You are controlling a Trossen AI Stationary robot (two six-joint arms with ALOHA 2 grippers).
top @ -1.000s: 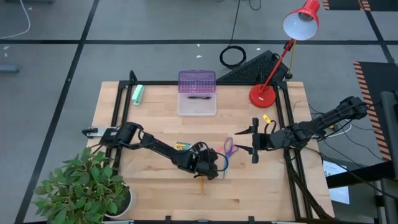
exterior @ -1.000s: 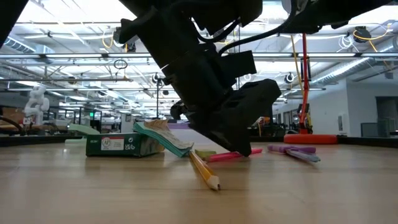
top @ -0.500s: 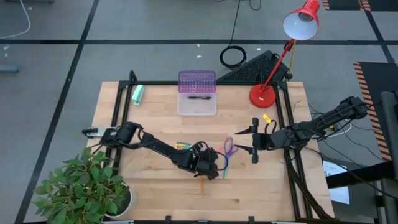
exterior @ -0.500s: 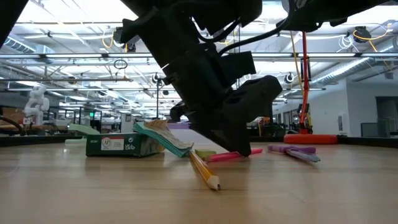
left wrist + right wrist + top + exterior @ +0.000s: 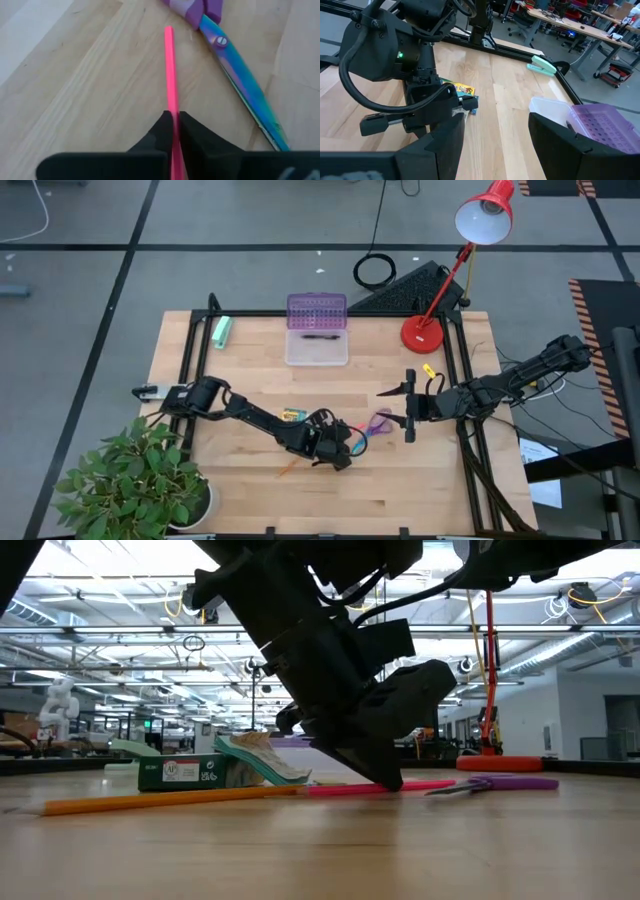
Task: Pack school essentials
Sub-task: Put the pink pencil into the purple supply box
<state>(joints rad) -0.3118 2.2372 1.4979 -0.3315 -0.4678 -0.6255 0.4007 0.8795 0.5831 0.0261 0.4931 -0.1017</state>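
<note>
My left gripper [image 5: 345, 448] is low over the table's middle, shut on a thin pink pencil [image 5: 170, 70]. Purple-handled scissors [image 5: 376, 423] lie flat just right of it, their iridescent blades [image 5: 245, 95] beside the pencil. An orange pencil [image 5: 150, 801] lies flat toward the near left [image 5: 287, 470]. The yellow-green crayon box [image 5: 292, 415] rests on the table behind the left arm. My right gripper [image 5: 408, 406] hovers open at the right, holding nothing. My left gripper pinches the pink pencil [image 5: 174, 131] between its two fingertips. The fingers slant down from the table's left, and the pencil runs out forward from between them. The pencil lies level on the table [image 5: 420, 785], pointing toward the scissors' handles.
A clear box with a purple lid [image 5: 317, 330] stands at the far middle and a mint-green stapler [image 5: 221, 332] at the far left. A red lamp's base [image 5: 424, 332] and a small yellow piece [image 5: 429, 370] are at the far right. A potted plant [image 5: 140, 480] crowds the near-left corner.
My left gripper, still shut on the pink pencil, has stayed in place low over the table. The orange pencil has swung from pointing at the near edge to lying across toward the left. The scissors have turned about and now lie more crosswise.
</note>
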